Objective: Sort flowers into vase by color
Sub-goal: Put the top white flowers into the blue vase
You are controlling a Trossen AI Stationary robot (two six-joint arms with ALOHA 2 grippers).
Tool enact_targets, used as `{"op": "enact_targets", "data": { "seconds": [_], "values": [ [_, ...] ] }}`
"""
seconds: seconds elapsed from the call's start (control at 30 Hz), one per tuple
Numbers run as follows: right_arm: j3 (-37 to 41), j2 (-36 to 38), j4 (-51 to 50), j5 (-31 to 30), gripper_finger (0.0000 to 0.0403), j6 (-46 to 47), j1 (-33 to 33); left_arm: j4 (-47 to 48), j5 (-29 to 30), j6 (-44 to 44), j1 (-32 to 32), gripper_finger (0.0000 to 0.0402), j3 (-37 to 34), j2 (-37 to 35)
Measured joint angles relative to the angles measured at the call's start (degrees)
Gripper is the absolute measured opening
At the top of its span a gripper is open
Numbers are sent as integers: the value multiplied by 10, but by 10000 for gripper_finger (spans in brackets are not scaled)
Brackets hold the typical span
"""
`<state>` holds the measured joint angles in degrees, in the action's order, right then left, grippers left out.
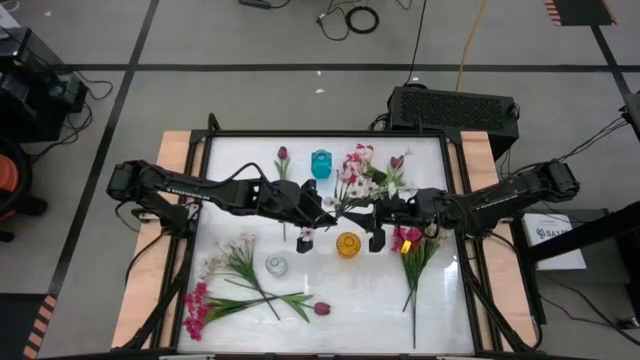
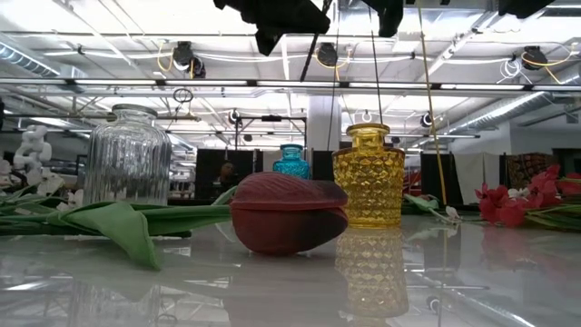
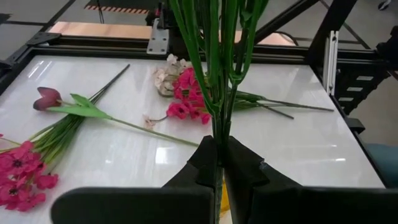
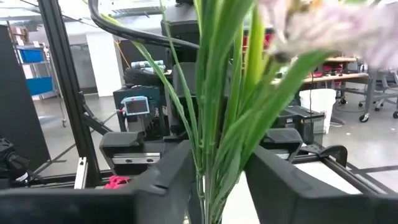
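White-pink spray hangs mid-frame between both grippers in the high view. Left wrist view: left gripper pinches the stems. Right wrist view: right gripper straddles them, half-closed; a mistimed handover could drop it.

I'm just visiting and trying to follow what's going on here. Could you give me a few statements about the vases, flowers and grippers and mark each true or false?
1. The left gripper is shut on a bundle of green stems. True.
2. Both arms wait at the table's outer edges. False: both grippers meet over the middle, the right gripper around green stems too.
3. A dark maroon tulip lies on the table in front of the yellow vase. True.
4. The yellow vase already holds flowers. False: it stands empty.
5. The clear vase has tipped over. False: it stands upright.
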<state>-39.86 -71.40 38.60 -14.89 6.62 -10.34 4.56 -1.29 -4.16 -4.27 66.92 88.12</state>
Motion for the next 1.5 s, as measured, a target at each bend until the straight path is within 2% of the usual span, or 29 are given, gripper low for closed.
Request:
{"op": "enact_targets", "data": {
  "seconds": [0.2,0.27,0.43,0.7,0.8,1.13,1.5],
  "values": [
    [0,0,-9,0,27,11,2,1,1,0,-2,13,0,0],
    [0,0,-12,0,9,11,1,1,1,0,-3,15,0,0],
    [0,0,-14,0,11,11,2,0,3,-17,-3,47,0,0],
    [0,1,-25,0,3,2,2,13,4,-45,-6,155,0,0],
    [0,13,-45,-1,3,2,2,32,3,-46,-7,181,0,-8],
    [0,94,-178,-3,3,17,2,66,27,-43,-8,189,0,-38],
    [0,80,-203,-2,3,77,8,-9,39,-30,-17,189,0,-38]
  ]
}}
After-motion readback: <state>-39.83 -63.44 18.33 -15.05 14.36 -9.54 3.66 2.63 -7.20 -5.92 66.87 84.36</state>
